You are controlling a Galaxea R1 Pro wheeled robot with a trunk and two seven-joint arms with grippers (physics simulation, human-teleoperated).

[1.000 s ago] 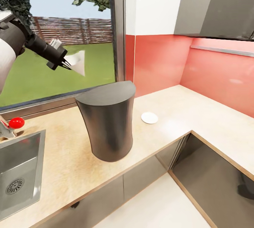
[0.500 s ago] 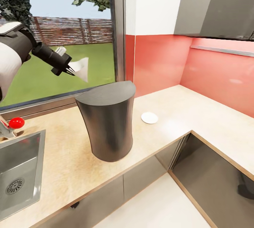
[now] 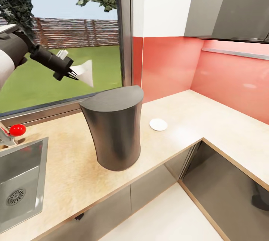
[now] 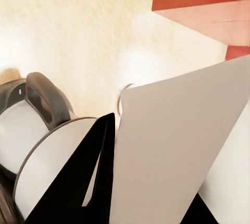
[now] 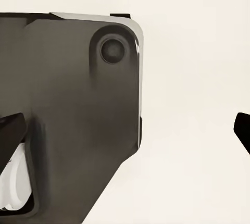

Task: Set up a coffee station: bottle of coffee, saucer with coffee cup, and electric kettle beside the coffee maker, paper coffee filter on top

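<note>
open air above coffee maker (image 3: 114,129)

The sink (image 3: 22,181) is cut off at the edge; right fingers (image 5: 10,122) perhaps spread, mostly cropped.

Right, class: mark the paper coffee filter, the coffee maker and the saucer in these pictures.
paper coffee filter (image 3: 85,71), head view, middle of the white sheet.
coffee maker (image 3: 114,132), head view, dark front wall.
saucer (image 3: 158,124), head view, centre of the white disc.

White paper filter (image 3: 85,71), dark grey coffee maker (image 3: 114,132), white saucer (image 3: 158,124), speckled beige surface (image 3: 74,166), red backsplash (image 3: 224,80)
</note>
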